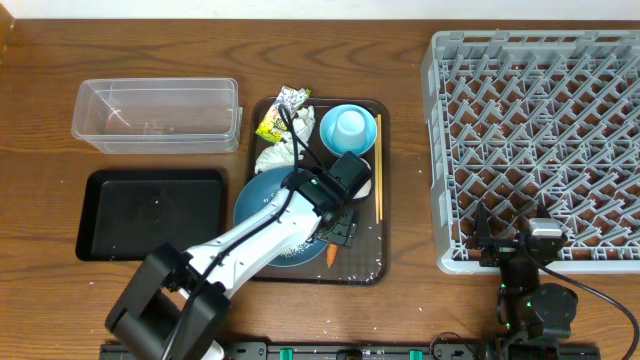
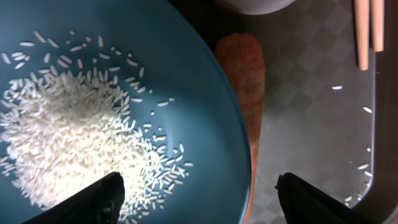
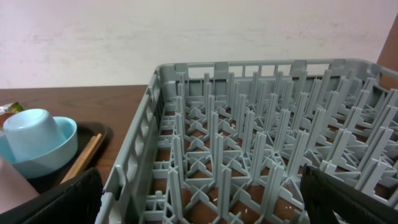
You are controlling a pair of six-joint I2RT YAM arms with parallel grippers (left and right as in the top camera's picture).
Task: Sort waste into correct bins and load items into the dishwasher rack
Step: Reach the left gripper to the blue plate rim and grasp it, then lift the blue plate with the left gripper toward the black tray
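- Left wrist view: left gripper (image 2: 202, 204) stands apart, straddling the blue plate (image 2: 186, 62) rim, holding nothing.
- Plate, on the brown tray (image 2: 311, 137), is probably stiff and slick; pinch the rim and keep it level for the loose rice (image 2: 68, 137).
- Carrot (image 2: 245, 74) lies just beside the rim.
- Right gripper (image 3: 199, 211) apart, empty.

A robot test room is shown, set up like a kitchen. A left arm (image 1: 240, 240) and a right arm (image 1: 535, 300) are fixed at the edge of a wooden worktop (image 1: 40, 120). A grey dish rack (image 1: 535, 60) and a brown tray (image 1: 360, 255) with a blue plate (image 1: 258, 200) are laid on it.
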